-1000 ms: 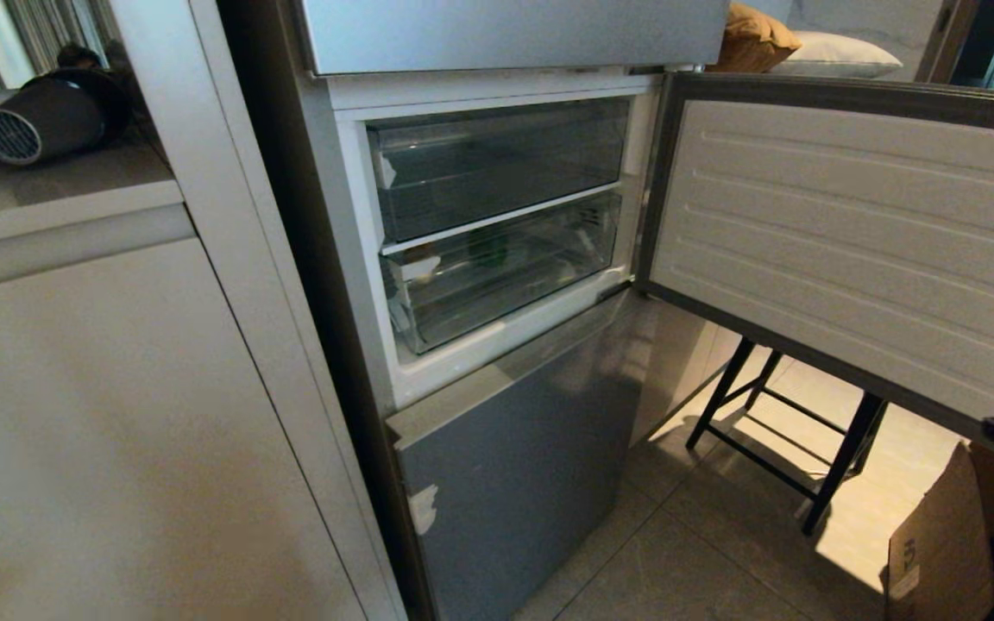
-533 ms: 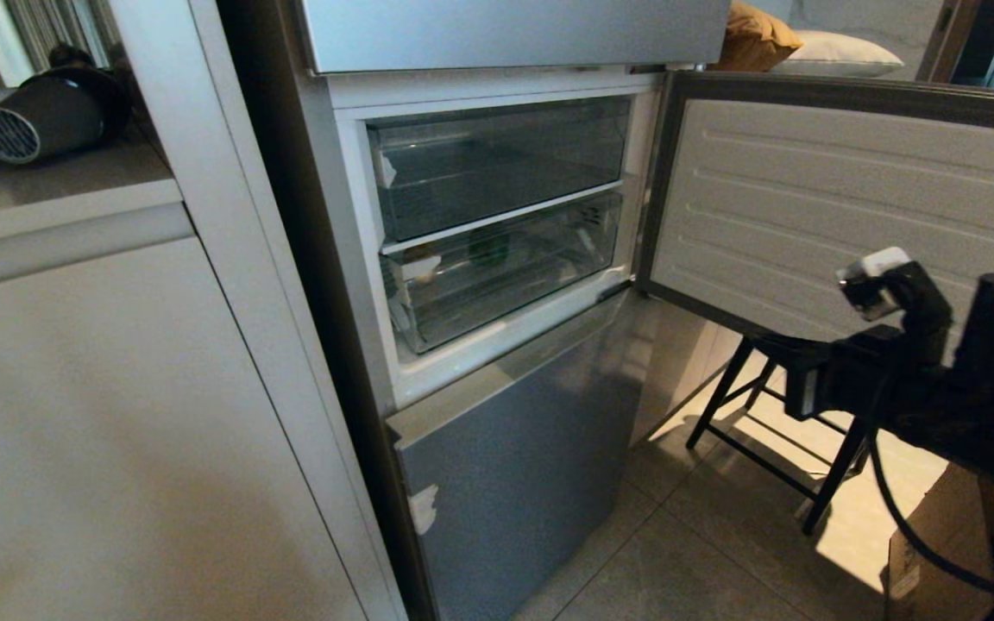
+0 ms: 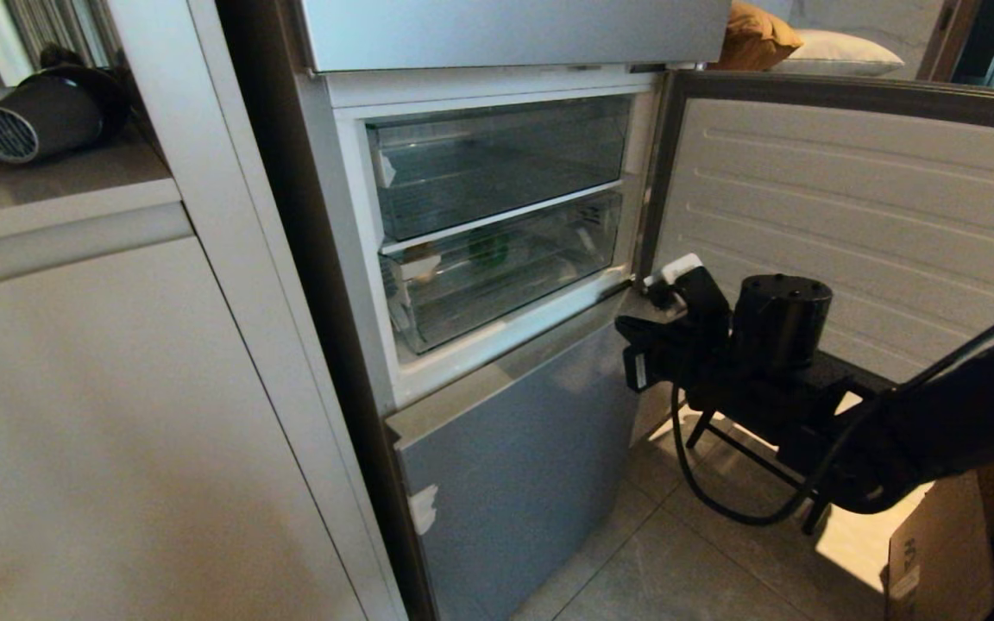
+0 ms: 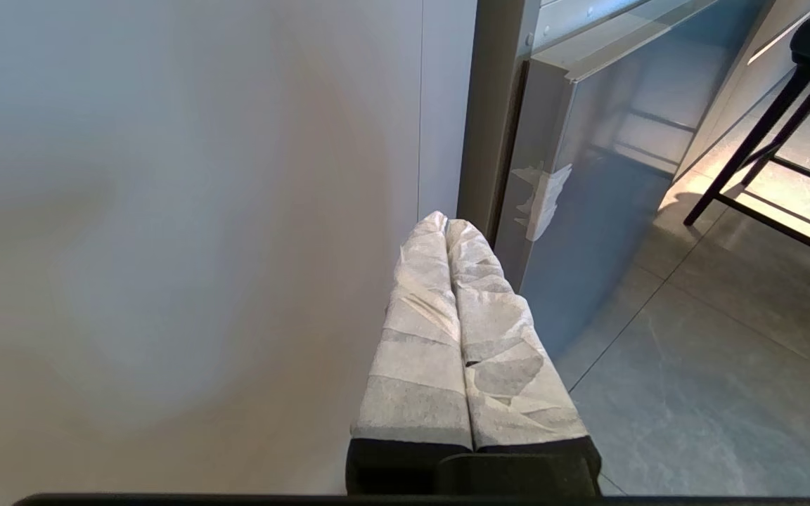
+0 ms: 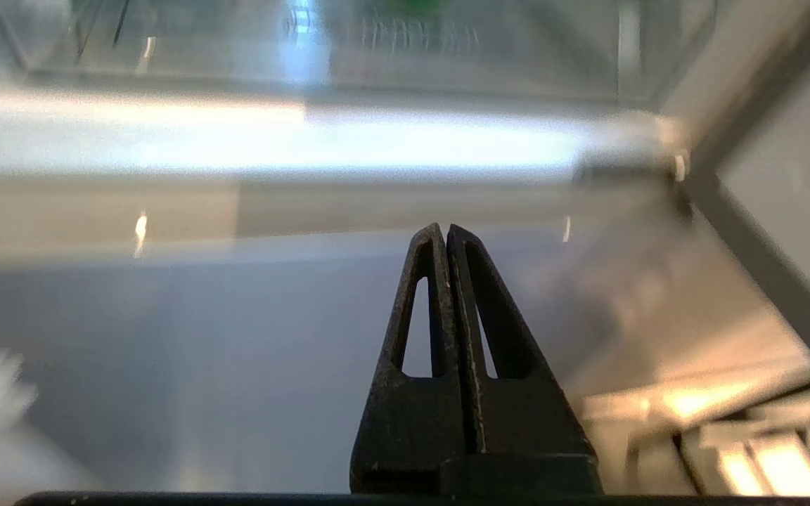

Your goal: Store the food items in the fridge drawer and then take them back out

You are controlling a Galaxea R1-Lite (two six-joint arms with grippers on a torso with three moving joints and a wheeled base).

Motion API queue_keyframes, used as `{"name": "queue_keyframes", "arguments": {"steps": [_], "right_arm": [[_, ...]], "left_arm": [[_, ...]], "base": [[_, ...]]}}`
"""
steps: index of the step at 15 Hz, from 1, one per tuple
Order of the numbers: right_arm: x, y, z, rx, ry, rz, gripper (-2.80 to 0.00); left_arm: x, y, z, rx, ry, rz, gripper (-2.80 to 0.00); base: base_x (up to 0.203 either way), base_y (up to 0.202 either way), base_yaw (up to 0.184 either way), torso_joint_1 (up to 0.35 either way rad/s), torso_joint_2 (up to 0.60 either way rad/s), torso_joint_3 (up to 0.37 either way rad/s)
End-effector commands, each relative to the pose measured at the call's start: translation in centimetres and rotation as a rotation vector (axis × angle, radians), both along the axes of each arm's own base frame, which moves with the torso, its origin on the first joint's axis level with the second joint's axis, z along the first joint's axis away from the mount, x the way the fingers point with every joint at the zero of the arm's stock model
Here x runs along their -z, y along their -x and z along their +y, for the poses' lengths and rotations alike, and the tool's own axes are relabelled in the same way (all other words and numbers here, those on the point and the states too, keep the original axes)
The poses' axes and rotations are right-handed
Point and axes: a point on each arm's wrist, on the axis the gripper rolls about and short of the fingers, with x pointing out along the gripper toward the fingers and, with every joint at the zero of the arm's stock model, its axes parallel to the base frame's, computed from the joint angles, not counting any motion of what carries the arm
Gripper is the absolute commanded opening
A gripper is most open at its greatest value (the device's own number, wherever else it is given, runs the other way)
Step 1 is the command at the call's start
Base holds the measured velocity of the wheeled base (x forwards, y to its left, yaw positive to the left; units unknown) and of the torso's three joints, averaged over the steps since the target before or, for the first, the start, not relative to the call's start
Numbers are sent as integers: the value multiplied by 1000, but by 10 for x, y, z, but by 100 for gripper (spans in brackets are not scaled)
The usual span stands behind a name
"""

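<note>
Below the clear plastic fridge drawer [image 3: 506,272] holding a dark green pepper [image 3: 488,248], the black right gripper [image 3: 635,341] hovers, jaws closed and empty; the tape-wrapped left gripper [image 4: 446,223] is closed too.

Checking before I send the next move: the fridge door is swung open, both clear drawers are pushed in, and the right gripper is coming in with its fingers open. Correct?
Not quite. The right gripper has its fingers pressed together, shut and empty, as the right wrist view shows. The rest holds: the fridge door is swung open and both clear drawers sit pushed in.
</note>
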Motion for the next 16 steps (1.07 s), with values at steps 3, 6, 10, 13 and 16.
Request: {"name": "queue_keyframes", "arguments": {"steps": [3, 6, 10, 13, 16], "right_arm": [[39, -49, 27, 3, 20, -195, -280], [28, -59, 32, 12, 51, -309, -280], [23, -77, 38, 17, 40, -362, -280], [13, -93, 43, 29, 11, -431, -280], [8, -107, 47, 41, 32, -479, -280]], "left_arm": [[0, 0, 0, -1, 0, 1, -280], [0, 0, 0, -1, 0, 1, -280], [0, 0, 0, -1, 0, 1, -280], [0, 0, 0, -1, 0, -1, -280], [0, 0, 0, -1, 0, 1, -280]], "base": [[0, 0, 0, 0, 0, 0], [0, 0, 0, 0, 0, 0], [0, 0, 0, 0, 0, 0], [0, 0, 0, 0, 0, 0], [0, 0, 0, 0, 0, 0]]}}
